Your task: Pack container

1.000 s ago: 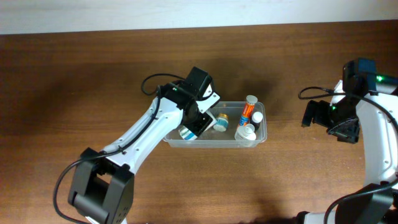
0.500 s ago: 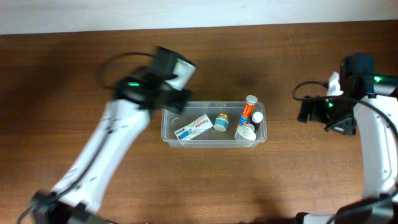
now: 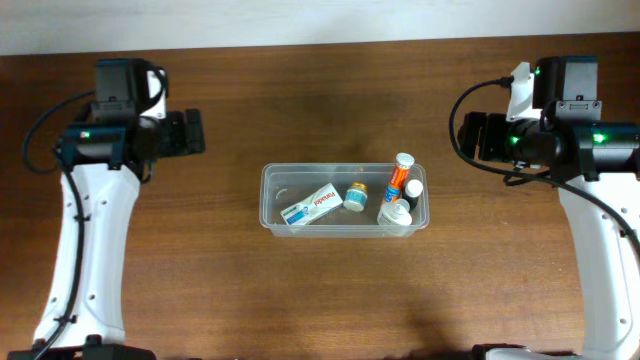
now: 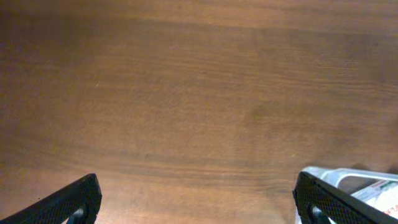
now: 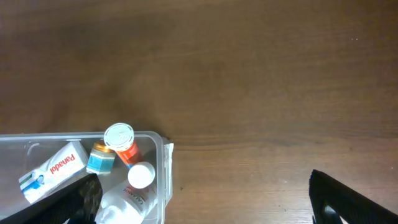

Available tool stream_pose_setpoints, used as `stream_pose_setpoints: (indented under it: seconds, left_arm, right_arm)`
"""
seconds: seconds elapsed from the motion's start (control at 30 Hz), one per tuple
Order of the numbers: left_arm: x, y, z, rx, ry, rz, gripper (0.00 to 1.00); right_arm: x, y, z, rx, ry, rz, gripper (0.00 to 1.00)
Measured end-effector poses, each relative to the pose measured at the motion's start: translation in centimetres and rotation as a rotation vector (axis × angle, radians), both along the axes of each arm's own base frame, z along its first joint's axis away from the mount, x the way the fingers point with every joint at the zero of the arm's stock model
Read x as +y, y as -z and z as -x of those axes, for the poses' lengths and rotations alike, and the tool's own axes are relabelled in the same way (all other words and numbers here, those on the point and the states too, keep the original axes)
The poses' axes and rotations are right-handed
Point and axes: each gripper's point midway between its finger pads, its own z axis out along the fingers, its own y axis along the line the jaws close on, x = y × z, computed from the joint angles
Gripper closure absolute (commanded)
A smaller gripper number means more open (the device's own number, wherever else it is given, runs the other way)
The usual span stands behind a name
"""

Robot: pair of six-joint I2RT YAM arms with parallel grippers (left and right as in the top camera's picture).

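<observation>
Okay, I've got the container point(image 3: 285, 185) sitting flat in the middle of the counter point(image 3: 300, 300), long side running left to right, and nothing is touching it. Inside I can see a white box point(image 3: 310, 207) with blue and red print lying on its side at the left; the right wrist view lets me read "Panadol" on it. Just beside it is a small teal-labelled bottle point(image 3: 355, 196). Over at the right end there's a cluster of an orange bottle point(image 3: 400, 175) with a white cap, a dark bottle point(image 3: 413, 190) and a white bottle point(image 3: 395, 213), all packed close together.

My left arm point(image 3: 85, 215) is out at the left side of the counter, well apart from the container. The left jaws are spread wide, one fingertip point(image 4: 71, 202) in each lower corner of the left wrist view, with bare wood between them. One corner of the container just peeks in beside the right-hand tip.

My right arm point(image 3: 600, 215) is at the right side, also well clear. The right jaws are wide too, with nothing held; the container's right end shows by the left-hand fingertip point(image 5: 68, 202).
</observation>
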Motion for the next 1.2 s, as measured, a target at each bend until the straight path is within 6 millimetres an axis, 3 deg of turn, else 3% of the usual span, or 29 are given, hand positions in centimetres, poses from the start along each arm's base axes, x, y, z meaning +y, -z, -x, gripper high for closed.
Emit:
stream_pose_setpoints:
  seconds: [0.17,0.3,0.5,0.63,0.73,0.97,1.2]
  left_arm:
    - [1.4,0.6,1.5,0.058,-0.038,0.003,0.00]
    - [1.7,-1.1,2.3,0.014,-0.047,0.001,0.00]
    - [1.2,-7.1,6.2,-0.192,-0.039,0.000,0.00]
    - [0.9,-9.0,10.3,-0.330,-0.038,-0.006,0.00]
    - [0.7,-7.4,13.5,-0.368,-0.038,-0.008,0.01]
    - [0.5,-1.2,17.2,-0.248,-0.039,-0.002,0.00]
    - [0.2,1.9,20.3,-0.073,-0.040,0.007,0.00]
  right_arm:
    - [0.0,0.3,0.8,0.029,-0.009,0.004,0.02]
    - [0.0,-1.5,1.9,-0.026,-0.006,0.011,0.02]
    - [-0.7,-8.0,7.8,-0.279,0.029,0.069,0.02]
    - [-0.9,-9.0,12.9,-0.401,0.050,0.091,0.02]
    - [-0.9,-6.9,15.3,-0.408,0.055,0.096,0.02]
    - [-0.9,-1.8,17.3,-0.326,0.055,0.099,0.02]
    - [-0.9,-1.1,17.5,-0.305,0.054,0.099,0.01]
